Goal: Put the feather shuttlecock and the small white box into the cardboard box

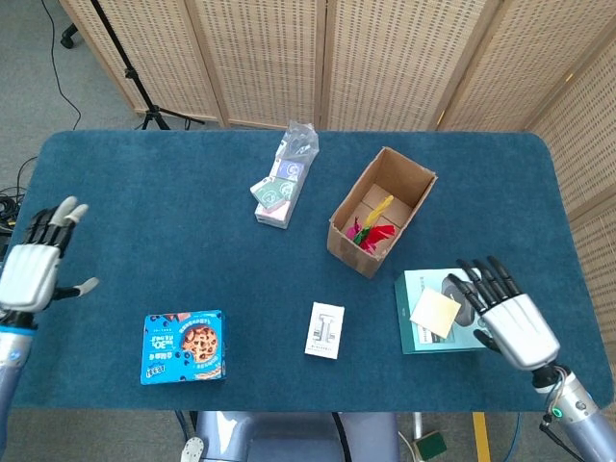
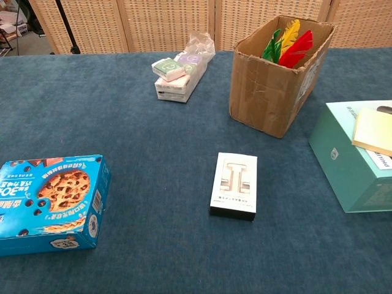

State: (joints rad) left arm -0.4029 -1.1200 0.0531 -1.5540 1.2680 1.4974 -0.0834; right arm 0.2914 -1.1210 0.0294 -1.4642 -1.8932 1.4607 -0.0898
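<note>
The small white box [image 1: 325,330] [image 2: 234,185] lies flat on the blue table, near the front edge at the middle. The open cardboard box [image 1: 381,209] [image 2: 278,75] stands behind it to the right, with the coloured feather shuttlecock [image 1: 373,228] [image 2: 289,43] inside. My left hand [image 1: 37,271] is at the far left edge of the table, fingers spread, holding nothing. My right hand [image 1: 507,315] hovers with spread fingers over the right end of the teal box, empty. Neither hand shows in the chest view.
A teal box [image 1: 433,313] [image 2: 355,156] with a yellow note on top lies right of the white box. A blue cookie box [image 1: 184,346] [image 2: 50,202] lies front left. A bagged stack of small packets [image 1: 281,188] [image 2: 181,72] sits at the back middle.
</note>
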